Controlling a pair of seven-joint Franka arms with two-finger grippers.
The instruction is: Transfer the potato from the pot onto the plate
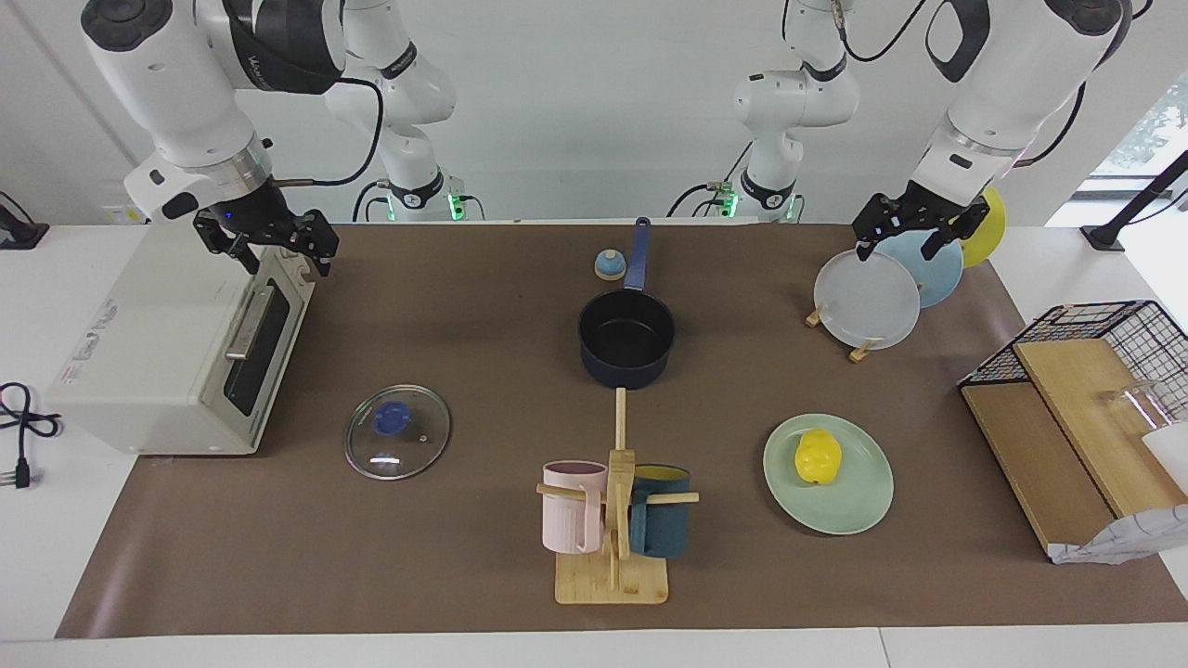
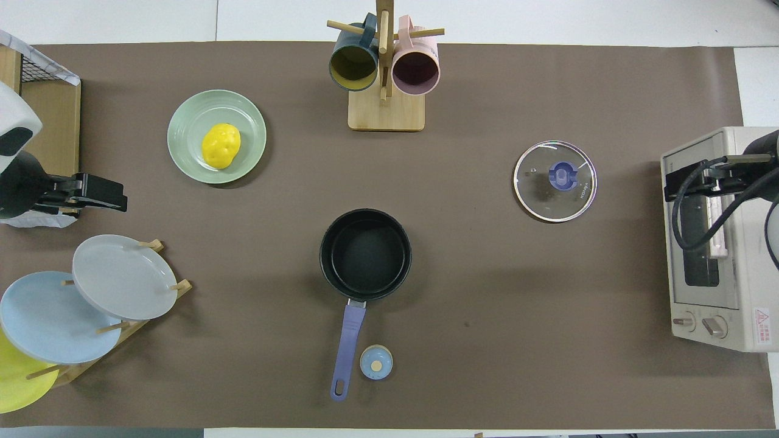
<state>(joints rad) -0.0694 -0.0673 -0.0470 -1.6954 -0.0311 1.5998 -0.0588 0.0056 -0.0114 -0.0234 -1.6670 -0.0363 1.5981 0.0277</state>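
Potato (image 2: pixel 220 145) on plate (image 2: pixel 188 118), near surface's edge farthest from robots. Pot (image 2: pixel 365 253) mid-surface, empty, handle toward robots' edge.
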